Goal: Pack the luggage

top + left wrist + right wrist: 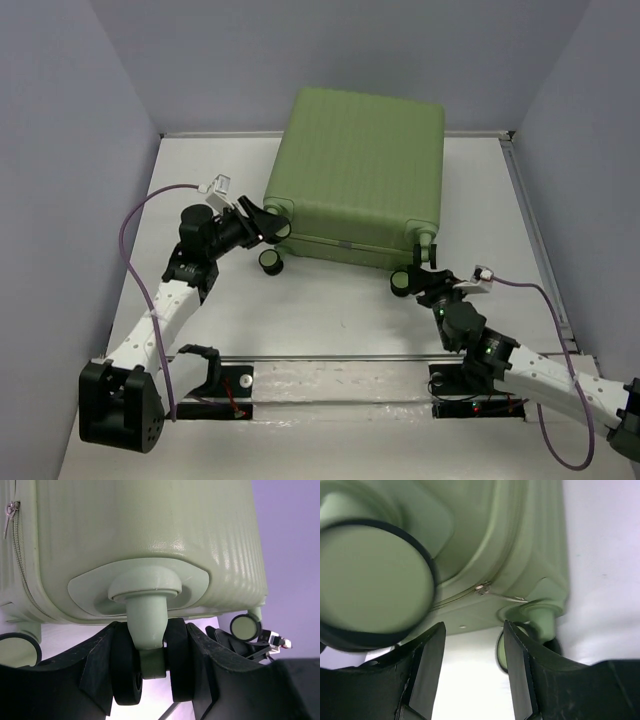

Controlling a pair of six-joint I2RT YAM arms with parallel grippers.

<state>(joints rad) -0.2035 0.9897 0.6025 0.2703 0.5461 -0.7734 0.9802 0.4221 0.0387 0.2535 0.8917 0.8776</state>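
Honestly, the luggage (360, 170) lies flat and shut on the table (330, 320), with both arms at its wheeled near edge. The left gripper (268, 228) is clamped on the near-left caster wheel (126, 672). The right gripper (474, 630) has its jaws apart and empty, just beside the near-right wheel (372, 585). My worry is that casters swivel, so a one-sided pull could twist the case or slip off.

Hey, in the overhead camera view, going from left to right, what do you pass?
Left arm's base → left gripper, on the near-left caster wheel → luggage → right gripper, at the near-right corner → right arm's base.
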